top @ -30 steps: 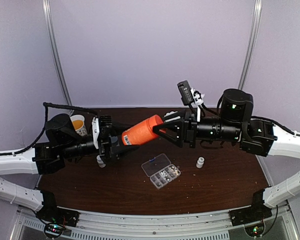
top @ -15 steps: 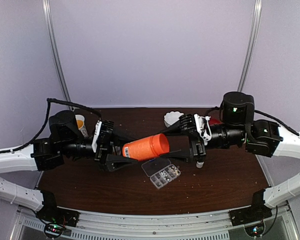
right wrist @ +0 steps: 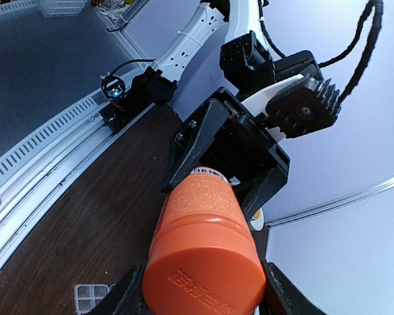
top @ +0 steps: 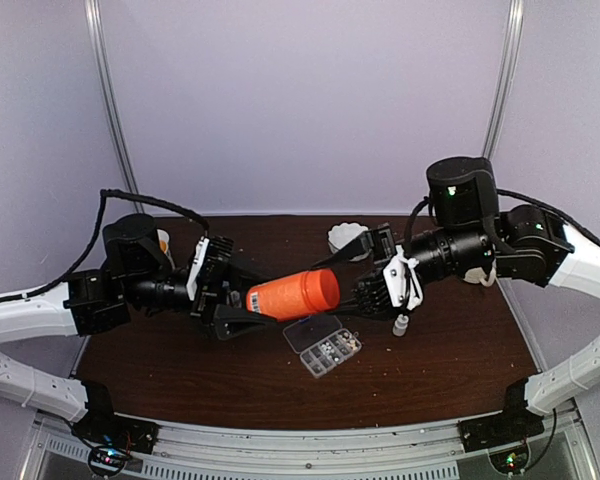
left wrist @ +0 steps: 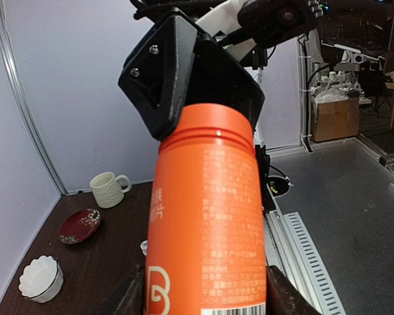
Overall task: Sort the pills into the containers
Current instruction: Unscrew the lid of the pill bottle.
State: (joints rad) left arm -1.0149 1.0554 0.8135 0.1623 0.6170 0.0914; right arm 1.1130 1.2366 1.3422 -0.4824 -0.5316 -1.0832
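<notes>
Left gripper (top: 242, 302) clamps the orange bottle (top: 292, 294) base; right gripper (top: 348, 293) clamps its cap. Bottle lies horizontal above the organizer box (top: 310, 330) containing pills (top: 332, 348).

I note: orange bottle (top: 292, 294) lying sideways, raised above the counter (top: 420, 380); white scalloped bowl (top: 344, 237) at rear; small white bottle (top: 401, 325) upright, right of centre.

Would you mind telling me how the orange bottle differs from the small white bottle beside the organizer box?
The orange bottle is bright orange and far larger; the small white bottle is white and tiny beside it. The orange bottle lies nearly level in the air, clamped at its ends by the left gripper and right gripper; the small white bottle stands upright on the table. Both are cylindrical.
</notes>
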